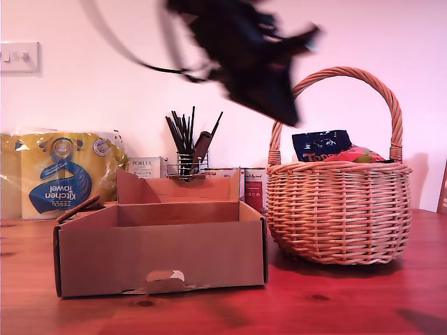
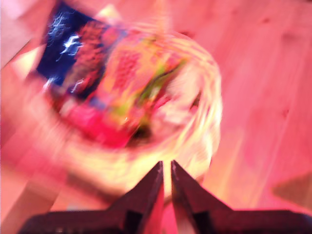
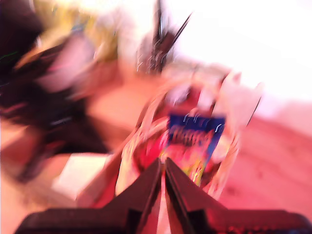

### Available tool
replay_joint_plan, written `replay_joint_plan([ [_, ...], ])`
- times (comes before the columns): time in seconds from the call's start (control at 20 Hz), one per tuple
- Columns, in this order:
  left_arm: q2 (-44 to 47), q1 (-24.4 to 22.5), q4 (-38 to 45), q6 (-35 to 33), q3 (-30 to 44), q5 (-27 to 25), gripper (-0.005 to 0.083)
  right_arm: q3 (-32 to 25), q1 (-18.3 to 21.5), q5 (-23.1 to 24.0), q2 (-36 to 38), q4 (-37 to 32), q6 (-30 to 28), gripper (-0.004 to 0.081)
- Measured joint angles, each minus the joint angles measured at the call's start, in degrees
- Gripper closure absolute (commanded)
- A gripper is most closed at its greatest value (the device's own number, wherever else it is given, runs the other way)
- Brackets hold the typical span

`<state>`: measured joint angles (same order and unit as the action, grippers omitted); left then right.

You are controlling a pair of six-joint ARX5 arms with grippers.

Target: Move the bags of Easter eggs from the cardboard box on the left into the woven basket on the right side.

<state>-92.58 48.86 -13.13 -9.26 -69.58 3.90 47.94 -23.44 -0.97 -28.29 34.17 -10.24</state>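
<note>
The woven basket (image 1: 339, 209) stands at the exterior view's right, holding bags of Easter eggs: a navy one (image 1: 321, 145) stands upright beside a red one (image 1: 353, 155). The cardboard box (image 1: 160, 255) sits at the exterior view's left, and its inside is partly hidden. A blurred dark arm (image 1: 244, 49) hangs above, between box and basket. My first gripper (image 2: 166, 163) is shut and empty, high over the basket (image 2: 209, 122) and its bags (image 2: 122, 83). My second gripper (image 3: 162, 160) is also shut on nothing, pointing at the basket (image 3: 129, 161) and the navy bag (image 3: 195, 136).
Behind the box, a kitchen towel pack (image 1: 59, 174) leans against the wall at the exterior view's left. A wire pot of black brushes (image 1: 187, 150) and small boxes (image 1: 147, 167) stand beside it. The basket's tall handle (image 1: 349, 73) arches over the bags. Red-brown tabletop (image 1: 314, 300) lies in front.
</note>
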Motion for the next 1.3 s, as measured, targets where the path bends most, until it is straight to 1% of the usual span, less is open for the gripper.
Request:
replay_joint_plan([
  [0.2, 14.08, -5.4, 7.61, 2.78, 10.64, -0.11, 0.0795, -0.74, 3.93, -0.35, 0.17, -2.03, 1.05, 0.0783],
  [0.3, 21.09, -8.74, 10.36, 4.24, 16.33, -0.37, 0.0795, -1.7, 6.29, -2.62, 0.15, -3.74, 1.22, 0.0783],
  [0.35, 24.09, -10.62, 11.02, 5.92, 18.78, -0.46, 0.0795, -1.9, 7.34, -3.21, 0.09, -4.07, 1.27, 0.0783],
  [0.45, 30.14, -14.27, 10.8, 7.45, 23.54, -0.68, 0.0795, -2.27, 9.49, -5.81, 0.04, -4.28, 1.44, 0.0783],
  [0.6, 40.28, -18.49, 8.79, 8.83, 28.57, -1.42, 0.0795, -3.98, 12.44, -7.04, 0.07, -4.37, 1.49, 0.0783],
  [0.7, 47.67, -20.37, 5.6, 9.14, 29.99, -2.67, 0.0795, -4.57, 13.29, -8.79, 0.04, -4.42, 1.49, 0.0783],
  [0.8, 54.73, -21.4, 2.19, 9.16, 30.29, -4.7, 0.0795, -4.57, 13.22, -9.18, 0.09, -4.57, 2.71, 0.0783],
  [0.95, 61.26, -21.51, 0.2, 9.14, 30.27, -5.55, 0.0795, -4.57, 13.22, -9.18, 0.11, -4.42, 3.06, 0.0783],
  [1.1, 62.9, -21.51, -1.38, 9.14, 30.27, -5.64, 0.0795, -4.57, 13.22, -9.2, 0.11, -4.28, 5.68, 0.0783],
  [1.3, 62.1, -21.51, -4.13, 9.14, 30.29, -5.7, 0.0795, -4.57, 13.22, -9.18, 0.04, -2.56, 5.95, 0.0783],
])
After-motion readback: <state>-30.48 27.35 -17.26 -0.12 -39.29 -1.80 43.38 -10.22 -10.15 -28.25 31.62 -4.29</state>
